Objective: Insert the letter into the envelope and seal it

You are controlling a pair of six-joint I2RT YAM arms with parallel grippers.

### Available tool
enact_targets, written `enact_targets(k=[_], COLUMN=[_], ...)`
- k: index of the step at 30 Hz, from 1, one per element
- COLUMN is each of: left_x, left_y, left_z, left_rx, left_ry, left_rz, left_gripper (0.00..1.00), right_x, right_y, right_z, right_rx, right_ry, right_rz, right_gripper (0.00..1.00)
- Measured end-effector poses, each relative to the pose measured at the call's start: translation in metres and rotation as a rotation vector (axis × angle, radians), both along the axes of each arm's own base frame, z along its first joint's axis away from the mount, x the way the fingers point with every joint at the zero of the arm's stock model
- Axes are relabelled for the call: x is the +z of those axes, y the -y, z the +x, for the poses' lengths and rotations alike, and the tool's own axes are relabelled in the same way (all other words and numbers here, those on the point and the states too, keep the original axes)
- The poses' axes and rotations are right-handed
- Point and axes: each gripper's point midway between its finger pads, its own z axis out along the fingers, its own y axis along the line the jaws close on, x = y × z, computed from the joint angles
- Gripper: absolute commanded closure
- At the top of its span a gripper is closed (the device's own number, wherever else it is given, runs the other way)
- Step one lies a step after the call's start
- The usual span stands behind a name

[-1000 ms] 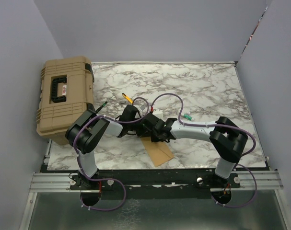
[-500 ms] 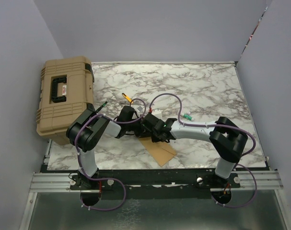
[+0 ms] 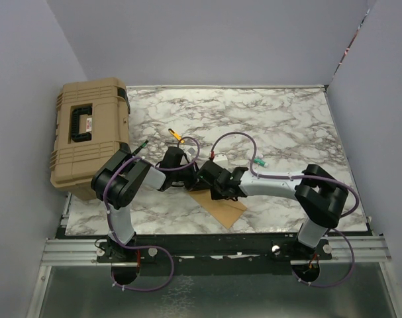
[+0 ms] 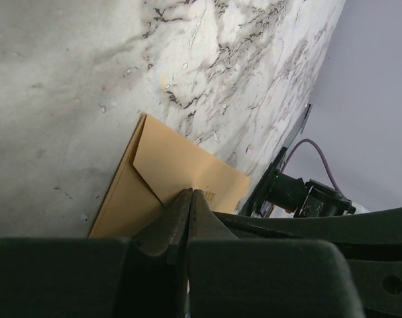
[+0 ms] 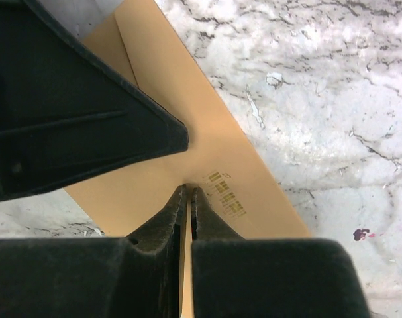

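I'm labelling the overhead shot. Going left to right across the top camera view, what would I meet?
toolbox → envelope → right arm's elbow. Both grippers overlap the envelope, so they are left out.

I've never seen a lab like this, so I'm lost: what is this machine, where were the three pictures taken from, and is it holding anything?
Two robot arms are bolted at the near edge of a marble table. The overhead picture looks down on both arms. The other two pictures come from a camera on each wrist. A tan envelope lies on the table, and a tan toolbox sits at its left edge. The left fingers and right fingers are both closed, with their tips at the envelope. I cannot tell whether either pair pinches the paper.
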Motion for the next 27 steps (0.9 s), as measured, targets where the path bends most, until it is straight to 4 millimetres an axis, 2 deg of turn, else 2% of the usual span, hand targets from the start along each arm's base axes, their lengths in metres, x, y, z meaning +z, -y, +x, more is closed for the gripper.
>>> enact_targets(k=[10, 17, 24, 27], left_x=[0.0, 0.002, 0.002, 0.002], left_y=[0.0, 0.001, 0.001, 0.001], left_z=[0.0, 0.002, 0.002, 0.002], left_rx=[-0.002, -0.007, -0.021, -0.031], left_ry=[-0.001, -0.001, -0.003, -0.003], left_rz=[-0.003, -0.004, 0.007, 0.015], left_gripper=[1.0, 1.0, 1.0, 1.0], right_x=[-0.002, -0.001, 0.003, 0.016], right_y=[0.015, 0.021, 0.061, 0.061], right_z=[-0.018, -0.024, -0.048, -0.046], right_rx=[-0.065, -0.114, -0.132, -0.111], right_ry=[-0.035, -0.052, -0.124, -0.116], right_rz=[0.028, 0.041, -0.088, -0.095], right_gripper=[0.96, 0.96, 0.92, 0.87])
